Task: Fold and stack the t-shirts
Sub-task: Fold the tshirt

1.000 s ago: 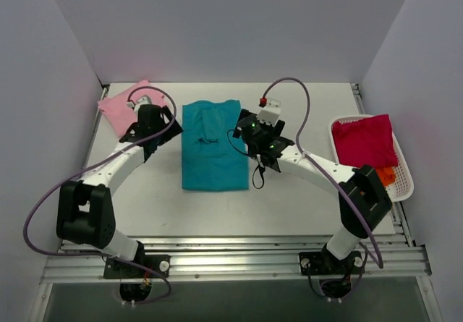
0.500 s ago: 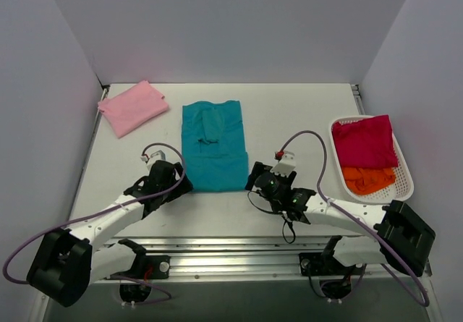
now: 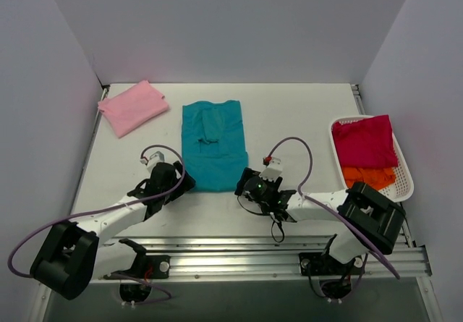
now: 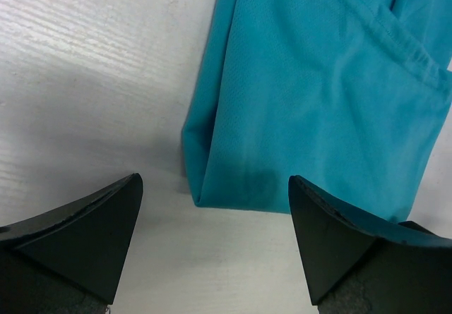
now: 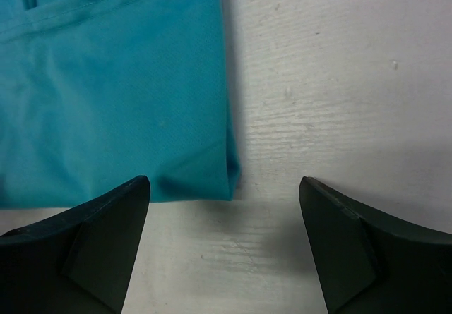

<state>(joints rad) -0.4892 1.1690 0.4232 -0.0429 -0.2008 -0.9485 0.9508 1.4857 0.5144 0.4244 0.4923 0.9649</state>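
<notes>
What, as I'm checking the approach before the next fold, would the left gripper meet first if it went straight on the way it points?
Probably the teal t-shirt, its near corner lying just ahead between the open fingers of the left gripper; how soon the table comes is unclear.

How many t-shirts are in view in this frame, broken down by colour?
Teal cloth t-shirt, flat at mid-table: 1
Light pink cloth t-shirt, folded at the far left corner: 1
Magenta cloth t-shirt, in the white plastic basket: 1
Orange cloth t-shirt, at the near end of the same basket: 1
Total: 4
</notes>
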